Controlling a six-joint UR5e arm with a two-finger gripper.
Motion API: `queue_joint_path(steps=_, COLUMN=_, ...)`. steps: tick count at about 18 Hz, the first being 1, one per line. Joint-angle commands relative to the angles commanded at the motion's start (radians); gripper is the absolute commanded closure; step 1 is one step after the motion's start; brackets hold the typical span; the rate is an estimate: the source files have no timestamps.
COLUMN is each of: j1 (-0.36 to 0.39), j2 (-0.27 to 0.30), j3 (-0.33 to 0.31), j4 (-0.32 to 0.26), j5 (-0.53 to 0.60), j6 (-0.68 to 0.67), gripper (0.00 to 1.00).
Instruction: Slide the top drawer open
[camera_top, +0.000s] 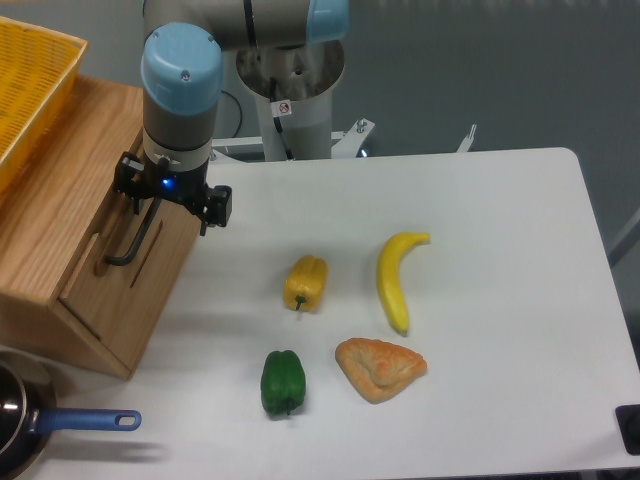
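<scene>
Gripper sits at the top drawer's rigid black handle; its grip is hidden. Grasp the bar midway.

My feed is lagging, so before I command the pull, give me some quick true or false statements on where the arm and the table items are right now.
1. The gripper is at the upper end of the top drawer's black bar handle. True.
2. The yellow pepper lies to the right of the banana in the camera view. False: it lies to the banana's left.
3. The green pepper sits nearer the table's front edge than the yellow pepper. True.
4. The yellow basket stands on the white table. False: it rests on top of the wooden cabinet.
5. The pastry touches the banana. False: a gap of bare table separates them.
</scene>
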Motion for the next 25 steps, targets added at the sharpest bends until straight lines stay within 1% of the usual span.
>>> queue_joint_path(steps=6, j1=0.000, j2=0.000, j3=0.005, j4=0.000, j5=0.037, j6=0.005, gripper=0.00)
queue_joint_path(steps=8, j1=0.000, j2=-0.006, j3=0.009, j4=0.000, j5=0.066, j6=0.006, gripper=0.00)
queue_joint_path(steps=15, j1=-0.002, j2=-0.015, j3=0.017, j4=0.005, j5=0.112, j6=0.015, gripper=0.00)
queue_joint_path(steps=22, j1=0.003, j2=-0.018, j3=0.046, j4=0.011, j5=0.135, j6=0.017, gripper=0.00)
queue_joint_path(steps=25, j1=0.002, j2=-0.023, j3=0.046, j4=0.012, j5=0.173, j6=0.026, gripper=0.00)
